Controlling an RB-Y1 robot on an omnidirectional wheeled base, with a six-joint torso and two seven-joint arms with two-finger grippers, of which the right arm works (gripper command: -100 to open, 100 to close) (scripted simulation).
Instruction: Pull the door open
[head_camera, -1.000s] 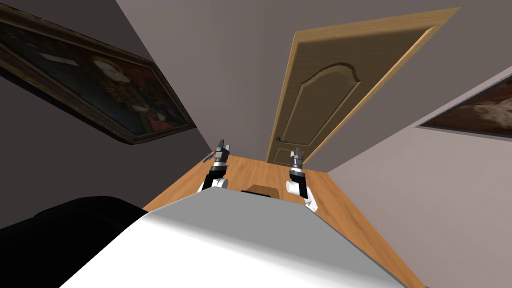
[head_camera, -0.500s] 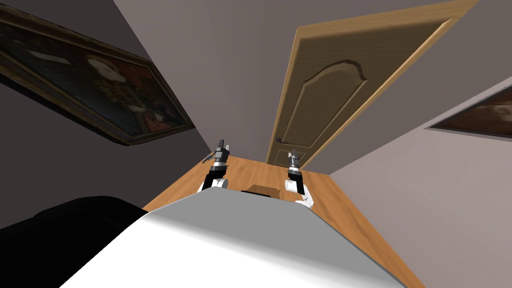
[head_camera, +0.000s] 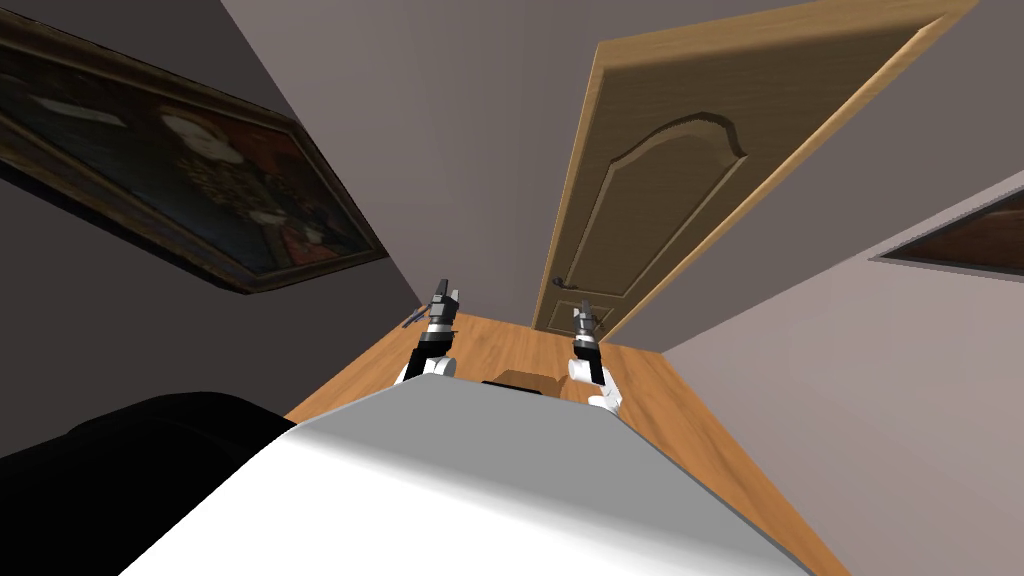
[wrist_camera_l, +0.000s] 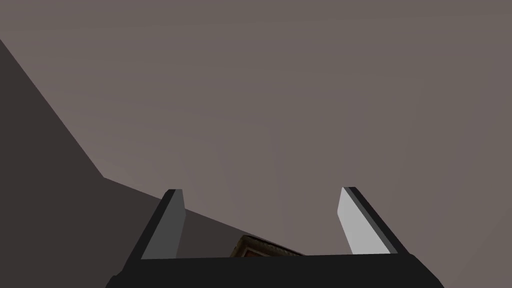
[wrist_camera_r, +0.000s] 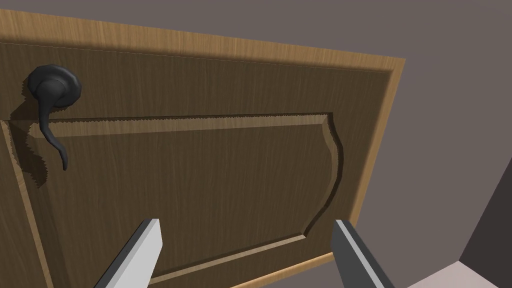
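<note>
Your right hand (wrist_camera_r: 246, 222) has its two thin grey fingers spread apart with nothing between them. It points at the tall brown wooden door (head_camera: 660, 200), which has an arched raised panel. As far as you can see, that door sits shut inside its lighter wooden frame (head_camera: 578, 190) at the end of a narrow passage, straight ahead of you. The hand is near the door but not touching it.

Below the door runs the orange-brown plank floor (head_camera: 500, 350). On the dark wall to your left hangs a large framed portrait painting (head_camera: 200, 190), and a second dark framed picture (head_camera: 960, 240) hangs on the paler wall to your right. Your left hand (head_camera: 446, 293) is raised near the left wall with its fingers also apart and empty, and it has no part in this step.

The smallest thing matters most. The black lever handle on its round plate (wrist_camera_r: 50, 110) sits near the door's left edge, ahead of the right hand and off toward your left. It is outside the gap between the fingers.

You are in the approach, and no grasp has been made. The next move likely calls for shifting the right hand leftward and forward until the lever lies between the fingers. Then you close on it, press it down and draw back. The door will probably swing toward you, so leave room for its arc.
</note>
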